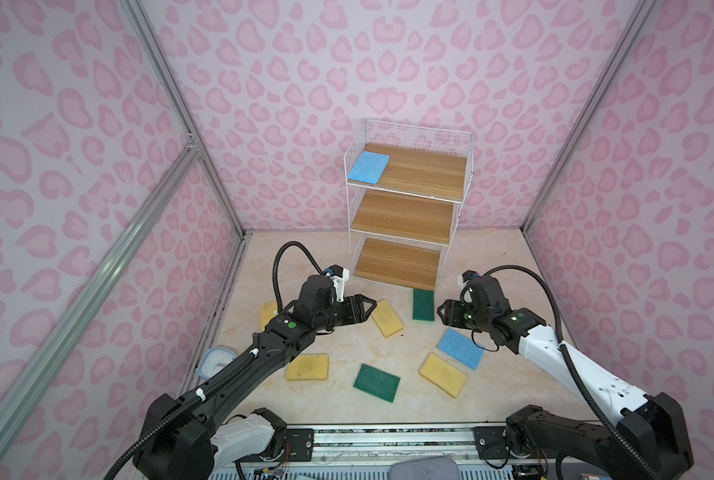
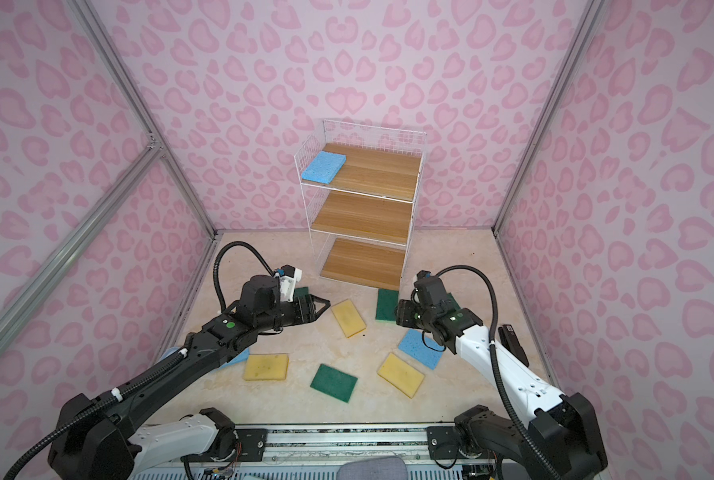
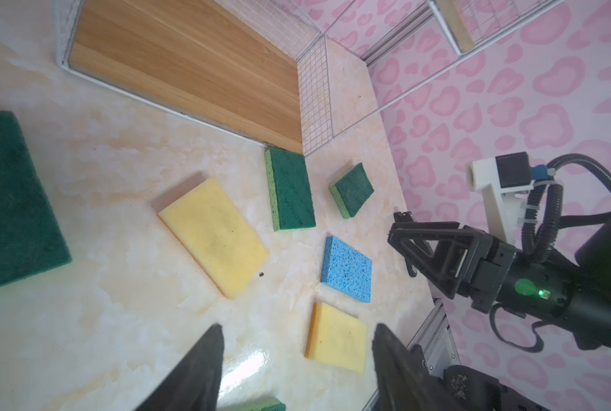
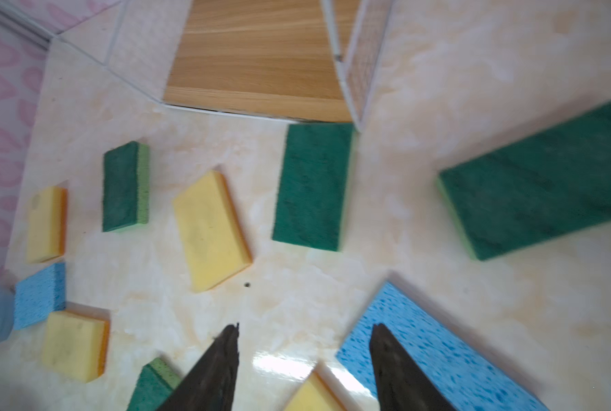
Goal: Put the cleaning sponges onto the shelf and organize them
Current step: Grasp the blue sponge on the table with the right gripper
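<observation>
The shelf [image 1: 405, 210] [image 2: 363, 216] stands at the back with a light blue sponge [image 1: 369, 166] on the left of its top board. The lower two boards are bare. On the table lie yellow sponges [image 1: 387, 318] [image 1: 443, 375] [image 1: 307, 367], green ones [image 1: 423, 304] [image 1: 376, 382] and two blue ones [image 1: 461, 348]. My left gripper [image 1: 369, 306] [image 3: 298, 325] hovers open and empty left of the nearest yellow sponge. My right gripper [image 1: 441, 312] [image 4: 305, 325] hangs open and empty just right of the green sponge, above a blue one [image 4: 439, 341].
A small blue and white clock [image 1: 216, 360] sits by the left wall under my left arm. A black device [image 2: 511, 338] lies near the right wall. Pink patterned walls close in three sides. A metal rail [image 1: 388, 434] runs along the front edge.
</observation>
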Motion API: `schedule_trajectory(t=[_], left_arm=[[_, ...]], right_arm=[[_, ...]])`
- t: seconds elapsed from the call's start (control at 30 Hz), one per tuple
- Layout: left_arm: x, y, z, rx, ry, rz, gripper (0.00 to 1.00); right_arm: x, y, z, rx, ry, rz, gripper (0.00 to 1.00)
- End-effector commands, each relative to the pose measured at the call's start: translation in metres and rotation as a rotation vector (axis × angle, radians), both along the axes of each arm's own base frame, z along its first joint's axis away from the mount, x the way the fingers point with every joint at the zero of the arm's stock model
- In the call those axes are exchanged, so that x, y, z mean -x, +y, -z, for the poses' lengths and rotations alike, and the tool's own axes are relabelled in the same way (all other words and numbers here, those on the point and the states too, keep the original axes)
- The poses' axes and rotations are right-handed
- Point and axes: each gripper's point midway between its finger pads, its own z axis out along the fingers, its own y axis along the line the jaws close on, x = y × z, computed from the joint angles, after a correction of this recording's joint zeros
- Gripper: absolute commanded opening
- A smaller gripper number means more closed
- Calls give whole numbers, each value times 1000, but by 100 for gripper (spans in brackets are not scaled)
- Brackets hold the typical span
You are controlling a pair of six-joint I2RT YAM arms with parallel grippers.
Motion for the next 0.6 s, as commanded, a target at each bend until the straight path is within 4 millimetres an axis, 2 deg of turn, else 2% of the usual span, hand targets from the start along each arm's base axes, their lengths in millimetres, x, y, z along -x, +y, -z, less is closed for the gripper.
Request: schedule_trajectory(t=[0.0,0.2,0.43,0.57], left_arm=[[-3,-4,9,-14,-11,13,68],[-5,-14,28,-41,21,36,68],[-6,-22,37,-44,36,50,67],[-5,-21,40,-50,39,45,67]], right_arm=[[23,-27,23,-26,76,90,62],[53,-59,61,-116,176,209,59],[72,-71,96,-151,242,303,51],[76,-75,107,-161,232,345,48]])
